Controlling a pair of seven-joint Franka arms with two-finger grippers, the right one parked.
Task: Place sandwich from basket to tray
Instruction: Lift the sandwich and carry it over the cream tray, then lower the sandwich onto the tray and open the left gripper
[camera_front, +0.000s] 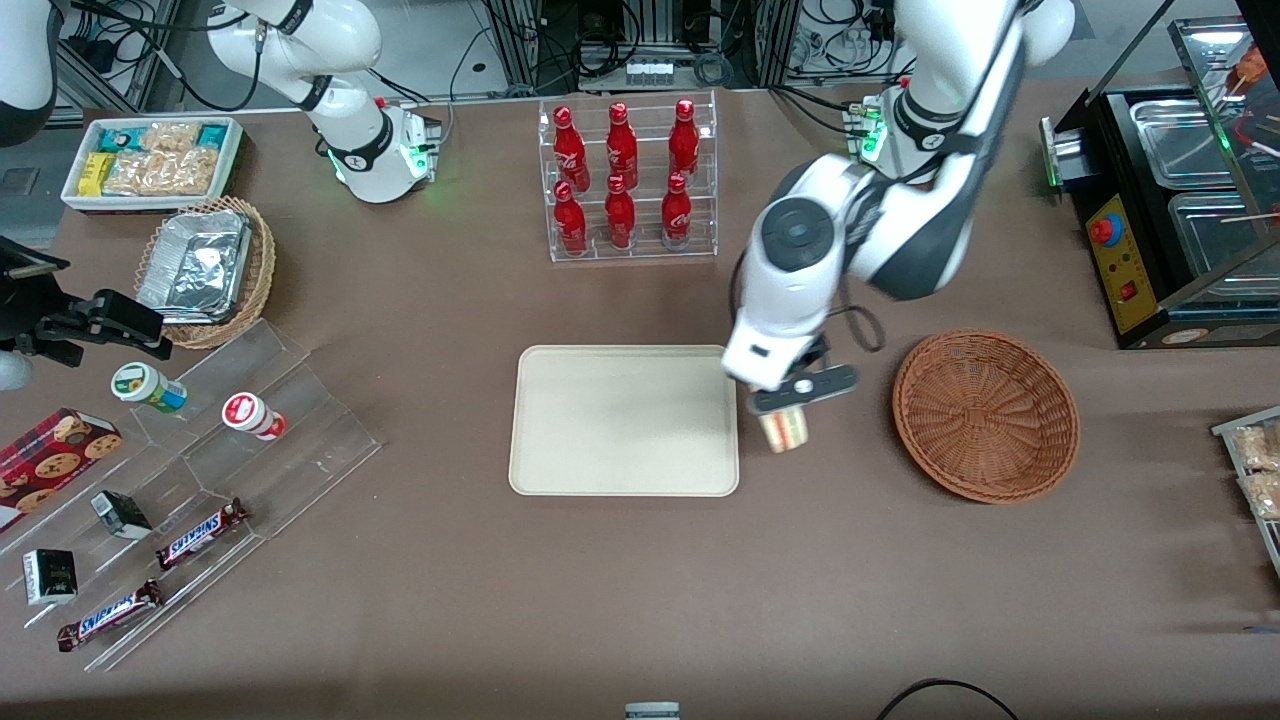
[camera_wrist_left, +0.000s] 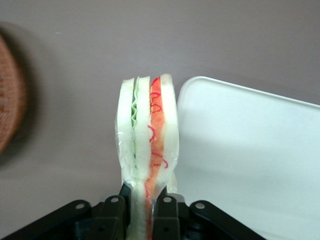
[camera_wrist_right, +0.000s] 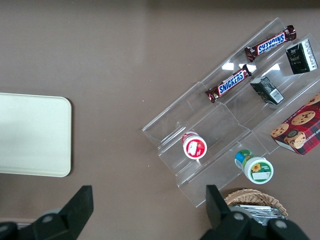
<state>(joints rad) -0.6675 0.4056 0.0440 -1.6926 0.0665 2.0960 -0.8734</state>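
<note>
My left gripper (camera_front: 790, 412) hangs above the table in the gap between the cream tray (camera_front: 560, 455) and the reddish-brown wicker basket (camera_front: 985, 415), close to the tray's edge. It is shut on the sandwich (camera_front: 784, 430), a pale bread wedge. In the left wrist view the sandwich (camera_wrist_left: 148, 135) stands upright between the black fingers (camera_wrist_left: 167, 212), its green and red filling showing, with the tray's rim (camera_wrist_left: 200, 82) beside it and the basket (camera_wrist_left: 9, 107) off to the side. The basket holds nothing.
A clear rack of red cola bottles (camera_front: 625, 180) stands farther from the front camera than the tray. Toward the parked arm's end are a foil container in a tan basket (camera_front: 205, 270), a snack bin (camera_front: 150, 160) and an acrylic stand with candy bars (camera_front: 200, 530). A black appliance (camera_front: 1170, 200) sits at the working arm's end.
</note>
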